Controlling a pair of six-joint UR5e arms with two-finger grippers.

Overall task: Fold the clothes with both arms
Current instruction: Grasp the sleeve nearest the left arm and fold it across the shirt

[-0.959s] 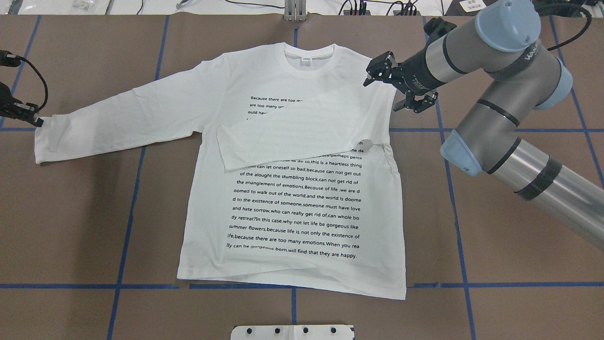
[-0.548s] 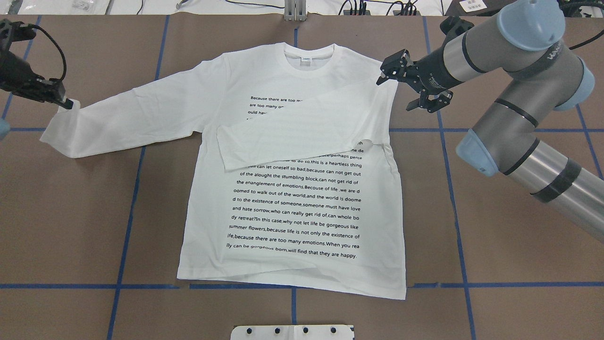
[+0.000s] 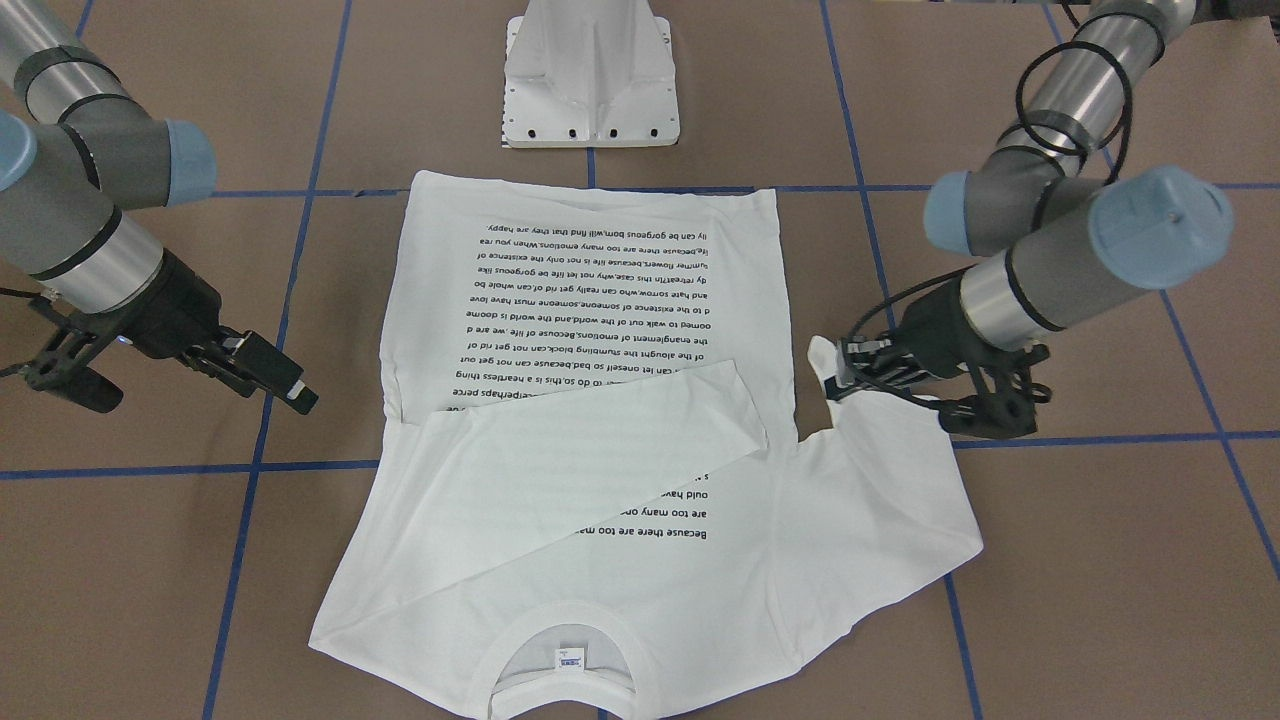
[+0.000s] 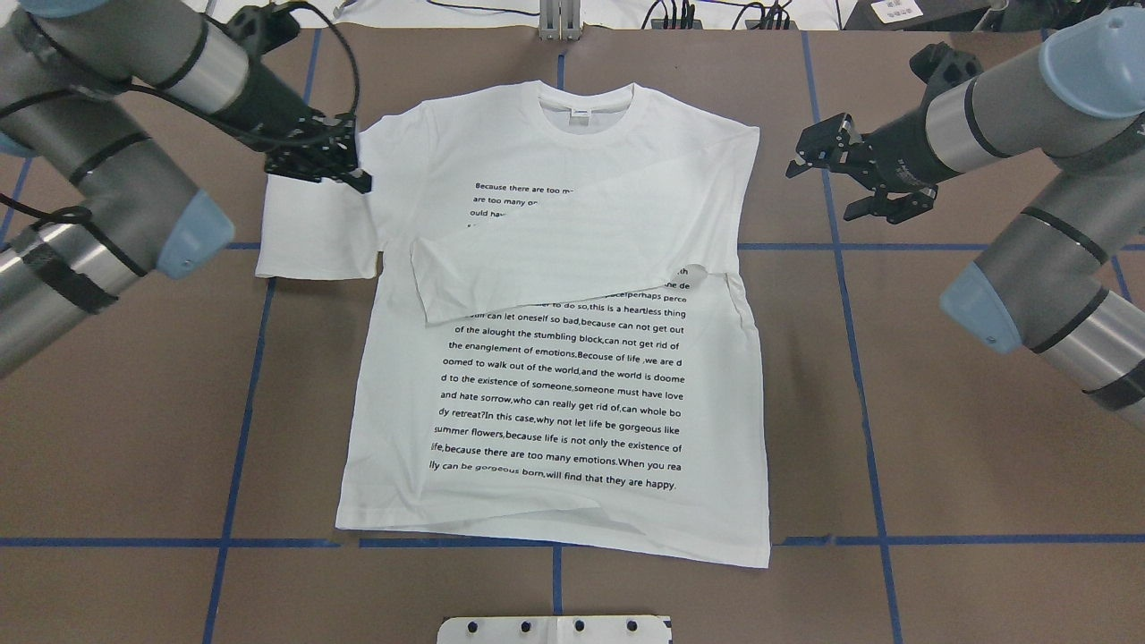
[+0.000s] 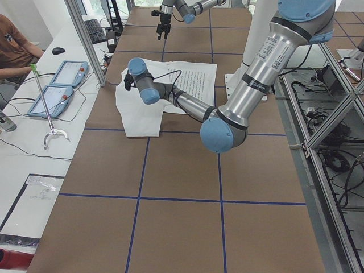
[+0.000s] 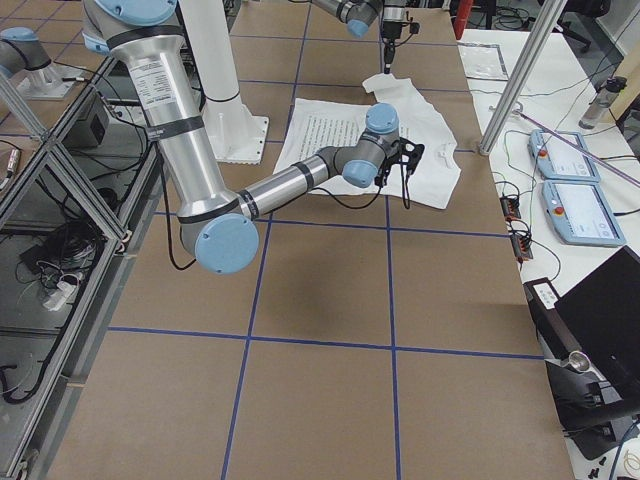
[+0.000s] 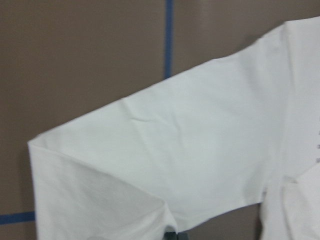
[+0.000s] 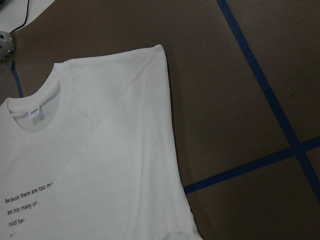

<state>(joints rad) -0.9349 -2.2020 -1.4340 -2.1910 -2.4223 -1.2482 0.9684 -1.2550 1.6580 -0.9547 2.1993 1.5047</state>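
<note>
Left gripper (image 4: 320, 168) clamped on T-shirt (image 4: 555, 394) sleeve cuff | right gripper (image 4: 827, 190) jaws apart, beside shoulder

I see the T-shirt (image 4: 555, 394) flat on the bench (image 4: 894, 447), hem nearest the robot's base (image 4: 555, 629), collar farthest. One sleeve lies across its chest; the other is doubled back beside its left edge, cuff at my left tool (image 4: 335, 170). My right tool (image 4: 818, 188) hangs apart, beyond the right shoulder.

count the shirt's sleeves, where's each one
2. One sleeve lies folded across the shirt's chest; the other sleeve is doubled back beside the body, its cuff held up by the left gripper.
</note>
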